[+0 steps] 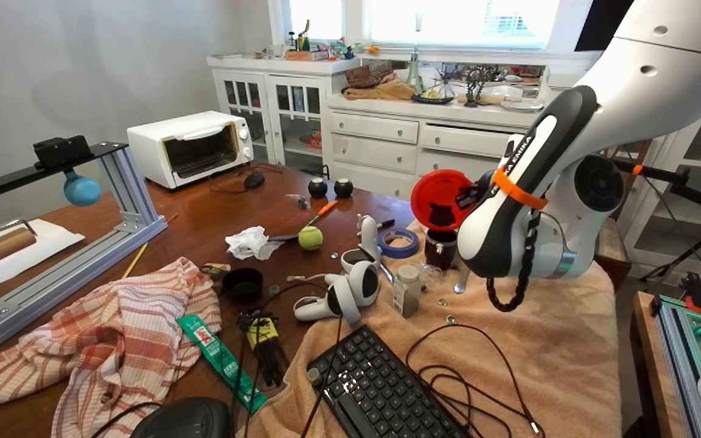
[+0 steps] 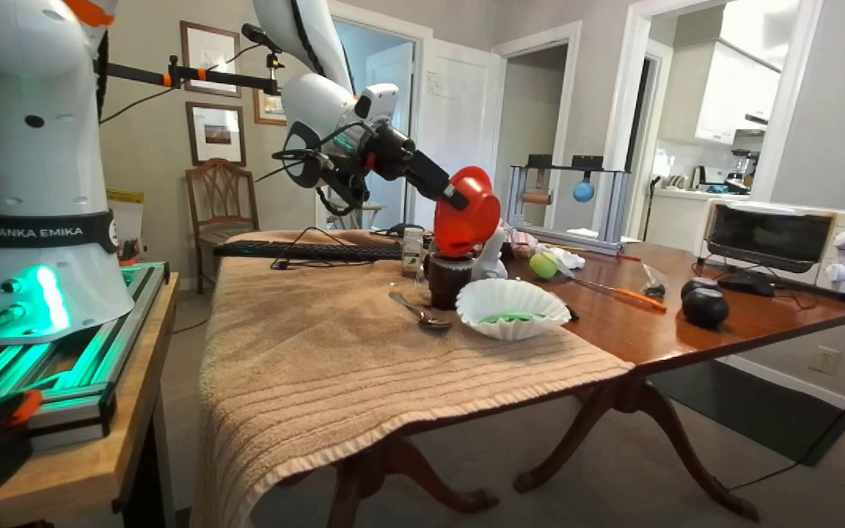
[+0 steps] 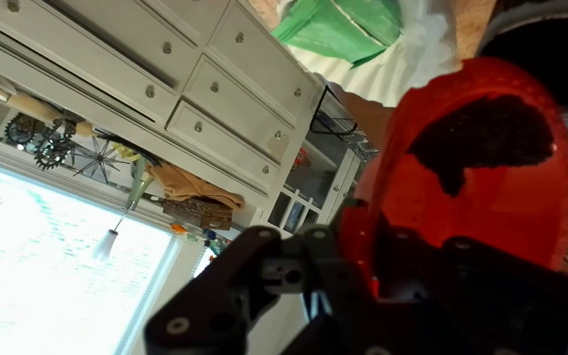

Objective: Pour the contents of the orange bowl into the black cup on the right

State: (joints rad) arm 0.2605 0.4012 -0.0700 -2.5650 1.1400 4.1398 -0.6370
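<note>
My gripper point(image 2: 454, 194) is shut on the rim of the red-orange bowl point(image 2: 472, 218). The bowl is tipped steeply on its side in both exterior views point(image 1: 434, 185). In the wrist view, a dark patch of fine contents point(image 3: 486, 133) lies inside the bowl point(image 3: 501, 212), towards its lower edge. The black cup point(image 1: 440, 250) stands upright right below that edge. It looks dark brown with a pale band under its rim; no green shows on it. Its opening looks black in the wrist view point(image 3: 555, 64). I cannot tell whether bowl and cup touch.
A white paper filter point(image 2: 540, 308) with a green packet and a spoon point(image 2: 422, 314) lie beside the cup. A blue tape roll point(image 1: 398, 243), a glass shaker point(image 1: 407, 292), white controllers point(image 1: 353, 289) and a keyboard point(image 1: 381, 383) are near. Another black cup point(image 1: 243, 285) stands farther off.
</note>
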